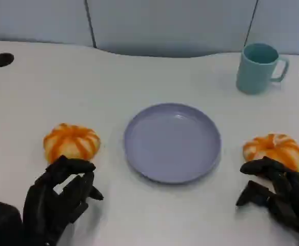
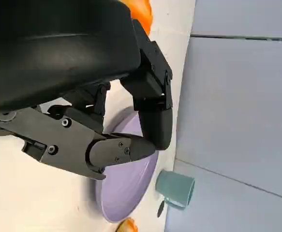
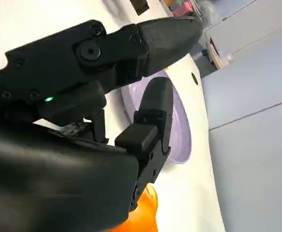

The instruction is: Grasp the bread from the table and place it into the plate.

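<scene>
Two breads on the table, neither one held

Left bread lies on the white table just beyond the left hand, whose fingers are apart w/ nothing in them; right bread sits just past the right hand, fingers curled loosely, holding nothing. Lilac plate sits bare btwn the breads. Teal mug stands at the far right, well apart

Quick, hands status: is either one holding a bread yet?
Left hand: mostly closed, holding nothing, just short of the left bread.
Right hand: partly open, holding nothing, beside the right bread.
</scene>
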Robot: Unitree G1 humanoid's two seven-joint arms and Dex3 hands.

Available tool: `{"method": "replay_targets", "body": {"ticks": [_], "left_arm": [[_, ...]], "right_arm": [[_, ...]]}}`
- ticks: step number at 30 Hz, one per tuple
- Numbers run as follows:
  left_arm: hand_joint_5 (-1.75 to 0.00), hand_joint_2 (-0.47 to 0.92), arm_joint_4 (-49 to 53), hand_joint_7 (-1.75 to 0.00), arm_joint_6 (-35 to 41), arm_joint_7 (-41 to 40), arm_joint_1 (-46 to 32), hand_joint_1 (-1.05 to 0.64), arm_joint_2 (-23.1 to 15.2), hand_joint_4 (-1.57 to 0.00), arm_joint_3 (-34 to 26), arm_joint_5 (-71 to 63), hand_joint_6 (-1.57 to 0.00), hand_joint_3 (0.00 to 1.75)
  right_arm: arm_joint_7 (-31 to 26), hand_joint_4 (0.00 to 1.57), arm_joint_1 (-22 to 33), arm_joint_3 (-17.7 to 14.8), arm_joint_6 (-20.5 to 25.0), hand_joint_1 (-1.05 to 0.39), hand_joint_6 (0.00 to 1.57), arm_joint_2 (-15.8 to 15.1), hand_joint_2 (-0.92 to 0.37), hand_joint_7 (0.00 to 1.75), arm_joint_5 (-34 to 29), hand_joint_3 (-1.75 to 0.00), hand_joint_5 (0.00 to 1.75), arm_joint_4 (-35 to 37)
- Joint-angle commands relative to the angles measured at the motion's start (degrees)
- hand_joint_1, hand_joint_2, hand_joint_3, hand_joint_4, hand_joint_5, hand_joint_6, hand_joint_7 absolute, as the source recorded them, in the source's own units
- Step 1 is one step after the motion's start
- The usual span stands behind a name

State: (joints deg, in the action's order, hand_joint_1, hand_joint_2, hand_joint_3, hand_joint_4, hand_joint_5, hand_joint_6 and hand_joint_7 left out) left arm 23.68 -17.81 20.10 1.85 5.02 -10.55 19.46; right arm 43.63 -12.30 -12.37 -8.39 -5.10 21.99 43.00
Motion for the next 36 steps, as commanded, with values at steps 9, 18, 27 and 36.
{"method": "replay_targets", "body": {"ticks": [9,18,27,36], "left_arm": [[-1.66,0.79,0.6,-1.25,-0.9,0.1,0.3,-0.33,-0.7,-0.67,-0.6,0.2,-0.68,0.55],[-1.63,0.77,0.7,-1.22,-0.2,0.4,0.4,-0.35,-1.0,-0.68,-0.7,0.6,-0.68,0.53],[-1.64,0.79,1.5,-1.2,-1.3,1.0,0.6,-0.37,-1.2,-0.67,-0.8,0.2,-0.66,0.51],[-1.5,0.92,-1.4,-1.02,-0.8,0.5,0.2,-0.37,-0.5,-0.65,-1.0,1.1,-0.66,0.21]], "right_arm": [[-0.9,0.62,0.9,0.0,-0.3,-0.47,0.68,-0.3,-0.92,0.94,-0.5,-0.18,1.43,0.2],[-0.4,0.62,0.6,-0.1,0.4,-0.47,0.67,-0.6,-0.92,0.94,-0.2,-0.16,1.43,0.5],[-0.4,0.62,0.6,-0.1,0.1,-0.47,0.68,-0.5,-0.92,0.92,-0.3,-0.17,1.42,0.5],[-0.4,0.62,0.9,0.0,0.2,-0.47,0.69,-0.7,-0.92,0.91,-0.4,-0.17,1.42,0.1]]}}
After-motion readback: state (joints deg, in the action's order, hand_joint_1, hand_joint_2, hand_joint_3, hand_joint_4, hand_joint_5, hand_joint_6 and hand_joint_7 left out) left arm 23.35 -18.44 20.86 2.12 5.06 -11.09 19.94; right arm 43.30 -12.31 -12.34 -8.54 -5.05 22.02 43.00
